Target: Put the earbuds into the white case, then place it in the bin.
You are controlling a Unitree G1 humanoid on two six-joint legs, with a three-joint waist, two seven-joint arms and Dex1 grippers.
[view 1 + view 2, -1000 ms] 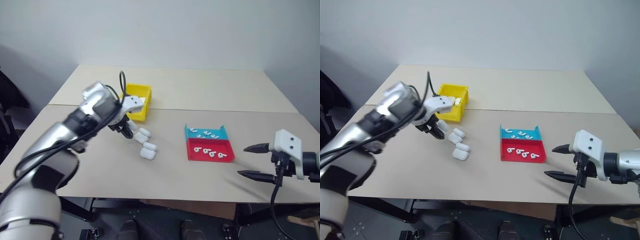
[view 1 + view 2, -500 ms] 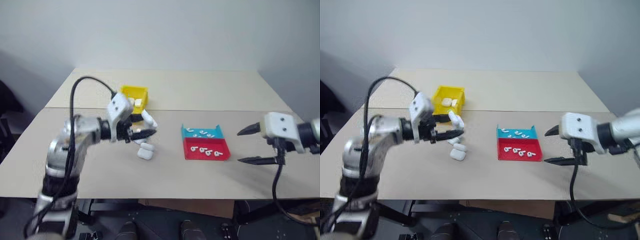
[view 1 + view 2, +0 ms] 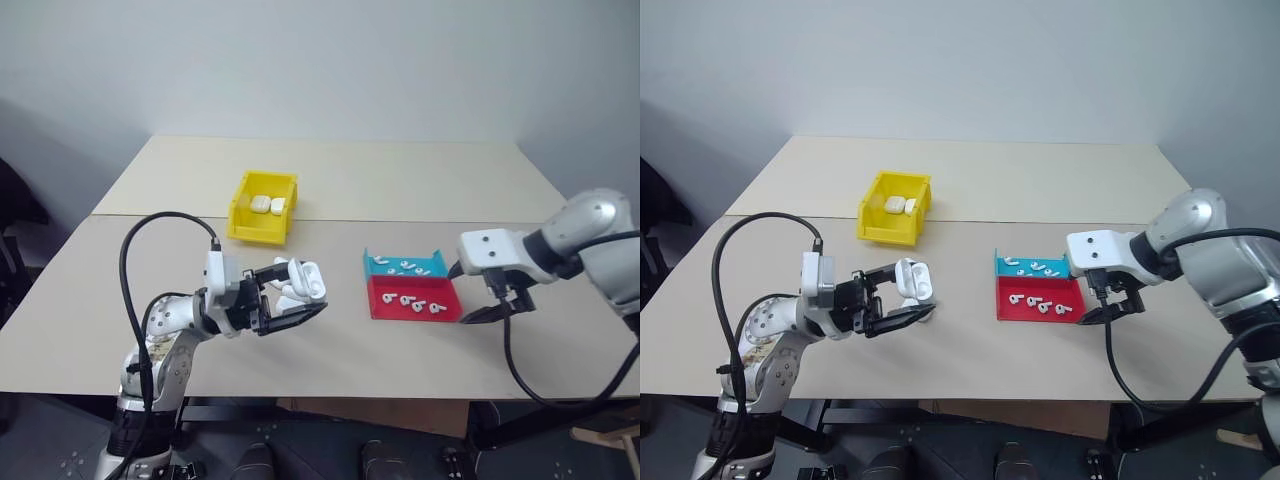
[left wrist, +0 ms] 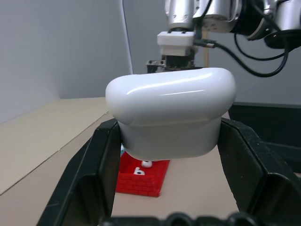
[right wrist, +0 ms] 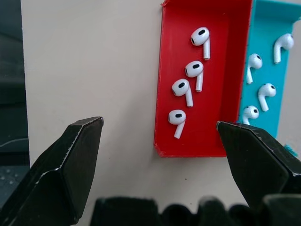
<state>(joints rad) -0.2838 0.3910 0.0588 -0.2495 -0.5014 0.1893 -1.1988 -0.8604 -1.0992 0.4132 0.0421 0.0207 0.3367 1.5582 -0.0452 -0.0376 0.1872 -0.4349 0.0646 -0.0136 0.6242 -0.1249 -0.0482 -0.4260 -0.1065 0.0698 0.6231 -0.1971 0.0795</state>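
Left end effector (image 3: 290, 299) around white case (image 3: 309, 279)

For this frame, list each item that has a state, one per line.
left gripper: shut on the white case
white case: lifted off the table, lid open
right gripper: open, above the red-and-teal tray
earbuds: loose in the tray
bin: holds two cases

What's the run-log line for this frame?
left gripper: shut on white case, lifted | right gripper: open above earbuds in red tray | bin: holds cases
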